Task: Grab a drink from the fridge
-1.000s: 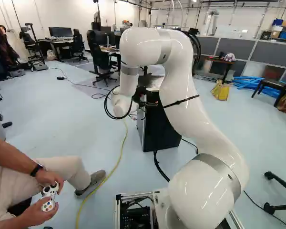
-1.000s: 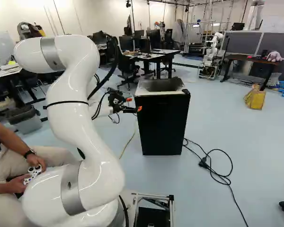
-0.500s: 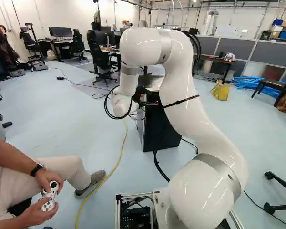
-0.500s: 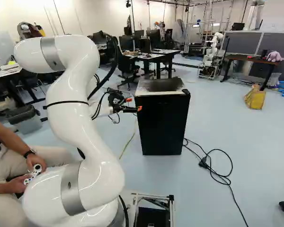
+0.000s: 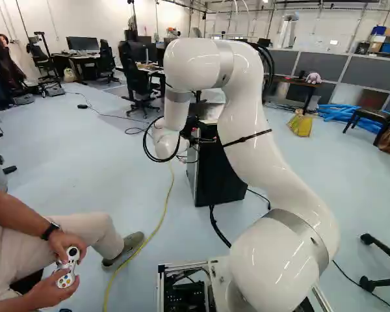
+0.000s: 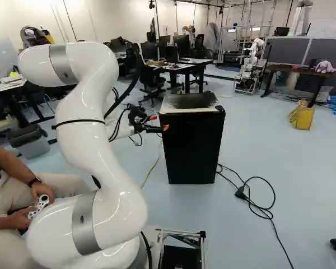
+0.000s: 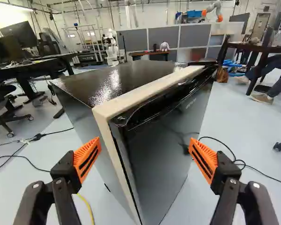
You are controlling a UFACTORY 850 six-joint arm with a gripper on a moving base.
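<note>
In the right base view my gripper stands open at the left side of the small black fridge, near its upper front corner. The fridge door is closed, and the inside is hidden. From the wrist, the gripper has its two orange pads wide apart, with nothing held. Ahead, between the line of its fingers, runs the fridge's upright corner edge, where the pale body frame meets the door. The recessed handle strip lies along the door's top.
A black cable lies on the floor right of the fridge, and a yellow cable runs left of the arm. A seated person's leg and shoe are close by the base. Desks and another robot stand behind.
</note>
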